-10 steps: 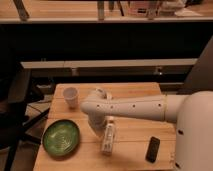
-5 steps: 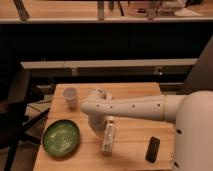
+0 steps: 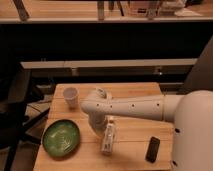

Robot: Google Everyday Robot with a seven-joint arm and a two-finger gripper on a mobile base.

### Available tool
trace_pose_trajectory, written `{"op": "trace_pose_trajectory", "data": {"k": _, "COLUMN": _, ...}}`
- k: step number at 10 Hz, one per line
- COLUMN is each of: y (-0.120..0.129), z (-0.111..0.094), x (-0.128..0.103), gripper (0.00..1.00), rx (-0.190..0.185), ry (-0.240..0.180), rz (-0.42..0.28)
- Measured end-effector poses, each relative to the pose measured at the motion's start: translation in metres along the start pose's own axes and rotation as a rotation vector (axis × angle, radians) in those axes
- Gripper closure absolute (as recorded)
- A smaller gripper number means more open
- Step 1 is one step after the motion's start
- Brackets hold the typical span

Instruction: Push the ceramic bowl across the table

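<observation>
Ceramic bowl (image 3: 61, 138) sits upright, mouth up, near the front-left corner of the table (image 3: 131, 91); being round, it has no distinct long axis or heading. White arm reaches in from the right across mid-table, bending downward at its elbow. Gripper (image 3: 98, 132) hangs just right of the bowl, apart from it, its long axis running near-to-far; opening width and any hold on an object cannot be told. Small white cup (image 3: 71, 96) stands upright behind the bowl, near the far-left edge. Dark flat object (image 3: 153, 149) lies near the front-right edge.
</observation>
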Motion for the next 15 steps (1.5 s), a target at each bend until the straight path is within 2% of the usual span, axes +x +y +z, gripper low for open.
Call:
{"op": "trace_pose_trajectory", "data": {"k": 1, "y": 0.000, "z": 0.000, "x": 0.000, "gripper": 0.96, "rx": 0.002, "ry": 0.015, "rz": -0.006}}
{"op": "trace_pose_trajectory", "data": {"k": 5, "y": -0.028, "z": 0.005, "x": -0.012, "gripper": 0.96, "rx": 0.060, "ry": 0.072, "rz": -0.101}}
{"op": "trace_pose_trajectory", "data": {"k": 10, "y": -0.059, "z": 0.012, "x": -0.029, "gripper": 0.96, "rx": 0.117, "ry": 0.074, "rz": -0.229}}
{"op": "trace_pose_trajectory", "data": {"k": 15, "y": -0.113, "z": 0.013, "x": -0.073, "gripper": 0.96, "rx": 0.187, "ry": 0.037, "rz": -0.412}}
